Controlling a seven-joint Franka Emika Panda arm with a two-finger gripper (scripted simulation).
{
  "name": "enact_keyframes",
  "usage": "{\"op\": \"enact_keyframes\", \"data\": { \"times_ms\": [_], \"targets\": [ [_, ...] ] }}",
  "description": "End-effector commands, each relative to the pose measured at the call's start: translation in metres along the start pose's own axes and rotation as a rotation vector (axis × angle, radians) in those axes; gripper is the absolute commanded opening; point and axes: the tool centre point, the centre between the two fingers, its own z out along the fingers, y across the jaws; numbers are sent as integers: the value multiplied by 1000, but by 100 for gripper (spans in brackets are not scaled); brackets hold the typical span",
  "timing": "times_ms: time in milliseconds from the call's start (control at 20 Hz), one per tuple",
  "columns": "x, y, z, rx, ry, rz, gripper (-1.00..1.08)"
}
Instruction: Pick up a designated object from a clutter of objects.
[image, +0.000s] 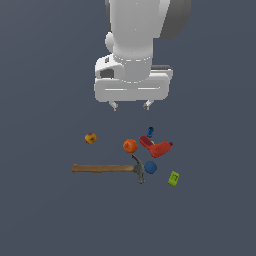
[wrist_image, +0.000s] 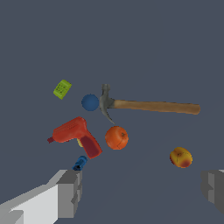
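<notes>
Gripper (image: 131, 105) wide open, empty, high above clutter. Hammer (image: 102, 169) fully visible; blue ball (image: 150, 167) touching head at 3 o'clock. Small blue piece (image: 150, 132) beside red drill's grip.

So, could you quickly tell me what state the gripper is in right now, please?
Gripper: open and empty, hanging above the clutter, well clear of the hammer.

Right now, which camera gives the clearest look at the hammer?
The wrist view: the hammer appears larger, with head and claw distinct. The exterior view shows the whole hammer too, only smaller.
</notes>
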Motion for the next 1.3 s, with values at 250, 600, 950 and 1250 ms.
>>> {"op": "enact_keyframes", "data": {
  "times_ms": [250,600,950,1250],
  "targets": [
    [-1,11,1,13,-7,26,100],
    [-2,21,2,27,-15,56,100],
    [1,25,9,16,-17,16,100],
    [7,33,25,-2,-22,-70,100]
  ]
}}
